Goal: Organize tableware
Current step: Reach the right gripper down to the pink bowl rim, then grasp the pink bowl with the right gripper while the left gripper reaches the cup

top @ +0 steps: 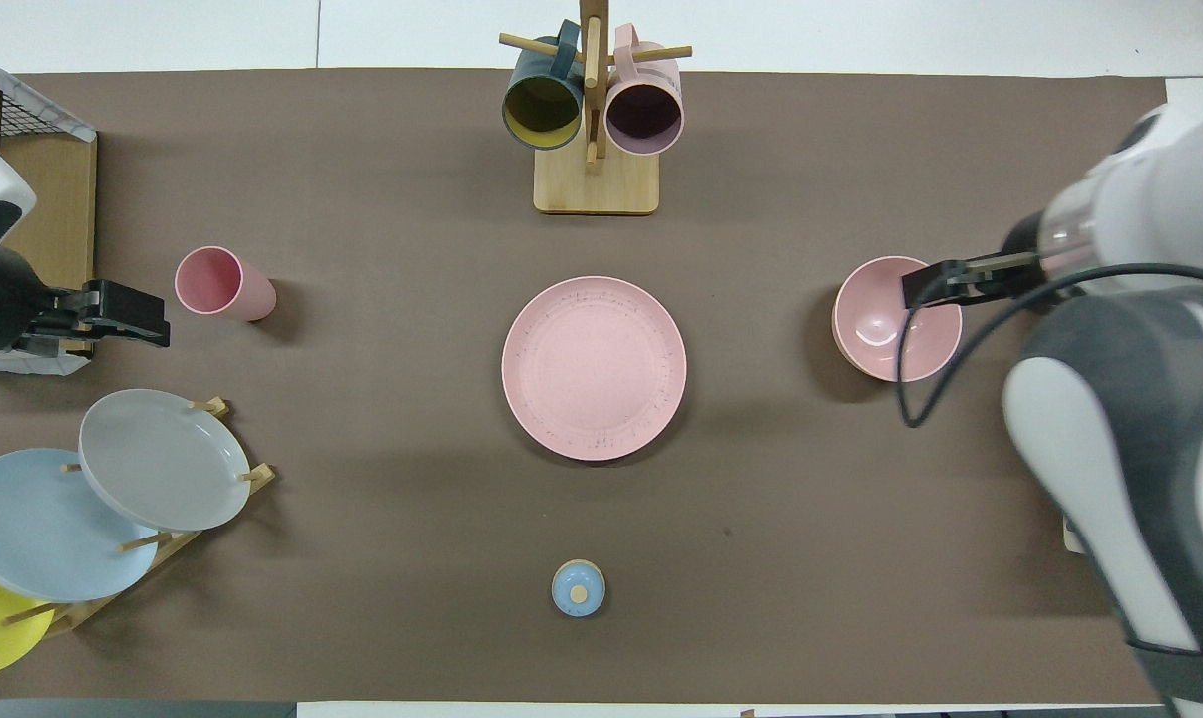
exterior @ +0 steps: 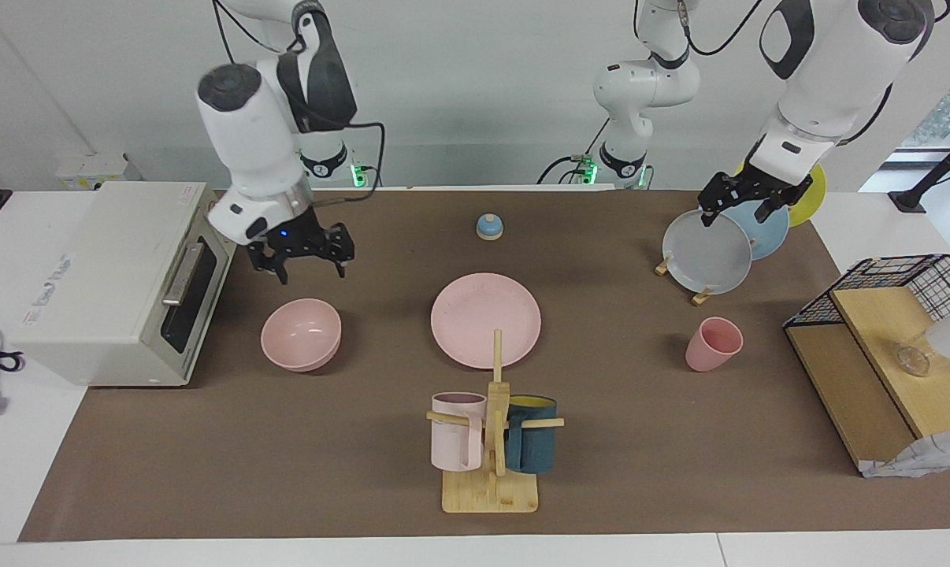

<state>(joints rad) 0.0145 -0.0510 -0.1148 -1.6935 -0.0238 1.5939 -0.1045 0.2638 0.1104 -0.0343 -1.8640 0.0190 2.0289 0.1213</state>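
Mostly, the tabletop (exterior: pixel 113 488) is covered by a brown mat (exterior: pixel 640 472) with white margin showing at its ends and along the edge farthest from the robots; a pale wall rises where the arms are mounted.

The salmon-pink plate (exterior: pixel 485 319) lies flat near the middle of the mat and serves as the landmark. Farther from the robots than the plate stands a wooden mug rack (exterior: pixel 491 465), a pale pink mug (exterior: pixel 457 431) and a dark teal mug (exterior: pixel 532 445) hanging on its pegs. Nearer to the robots than the plate sits a small blue bell (exterior: pixel 489 227). Toward the right arm's end from the plate rests the pink bowl (exterior: pixel 301 334), upright, well apart from the plate, with a white toaster oven (exterior: pixel 113 279) at that end of the mat. Toward the left arm's end from the plate stands the pink cup (exterior: pixel 712 343), upright, and at that end a wire-fronted wooden shelf (exterior: pixel 877 354). Nearer to the robots than the cup, a wooden stand holds a grey plate (exterior: pixel 707 253), a blue plate (exterior: pixel 766 228) and a yellow plate (exterior: pixel 812 193) on edge.

The right tool (exterior: pixel 302 264) hangs over the mat well above the bowl, its fingers spread and gripping nothing. The left tool (exterior: pixel 745 206) hovers high near the cup, clear of the plates, fingers spread, holding nothing.
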